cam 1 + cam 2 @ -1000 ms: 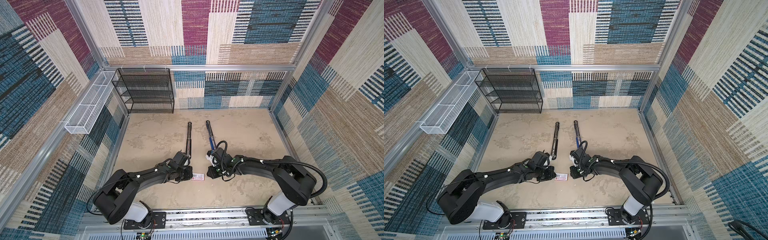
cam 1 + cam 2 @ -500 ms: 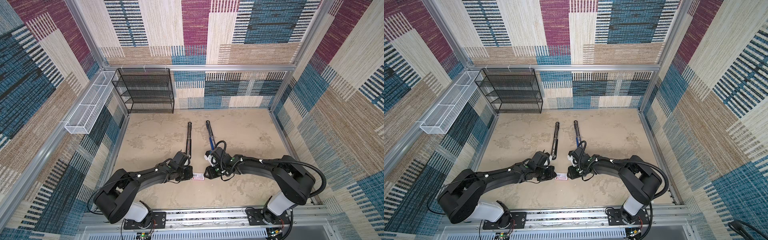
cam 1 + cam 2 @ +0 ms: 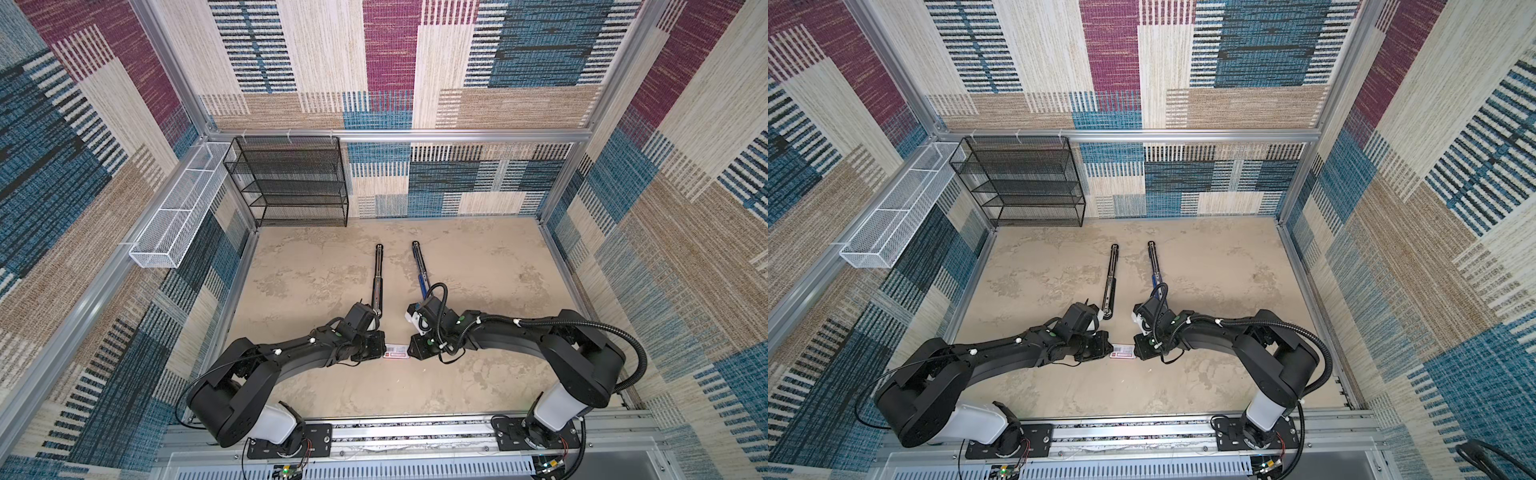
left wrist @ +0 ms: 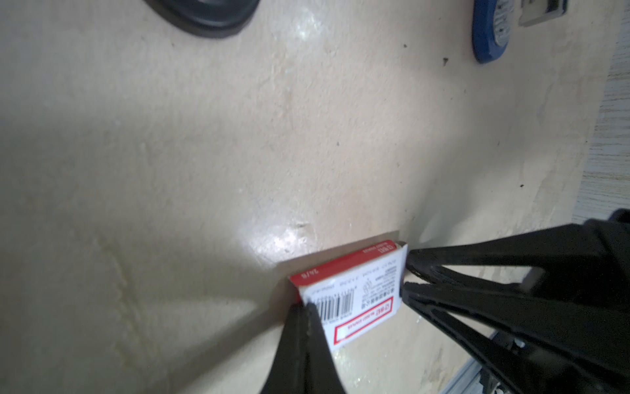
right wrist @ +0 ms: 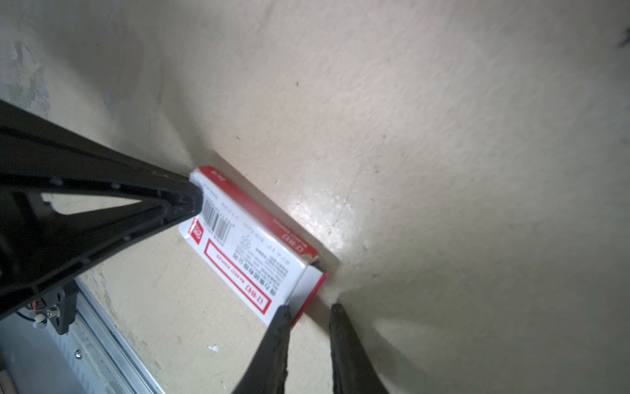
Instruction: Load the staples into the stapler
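A small white-and-red barcoded staple box (image 3: 397, 351) (image 3: 1122, 351) lies flat on the beige table near the front, between both grippers. The staples themselves are hidden inside it. My left gripper (image 4: 308, 308) (image 3: 383, 351) is shut, its tips pressed on the box's (image 4: 354, 300) barcode end. My right gripper (image 5: 311, 308) (image 3: 410, 352) stands narrowly open at the box's (image 5: 249, 245) flap end, one finger (image 5: 284, 317) touching the corner and bare table in the gap. Behind them lie two long narrow staplers, one black (image 3: 377, 274), one blue and metal (image 3: 419, 266).
A black mesh shelf rack (image 3: 291, 183) stands at the back left. A white mesh basket (image 3: 174, 216) hangs on the left wall. An aluminium rail (image 3: 415, 432) runs along the table's front edge, just behind the arm bases.
My right gripper has slid left up to the box's end, its jaws widening briefly and then narrowing again. The left gripper and the box stay where they were.
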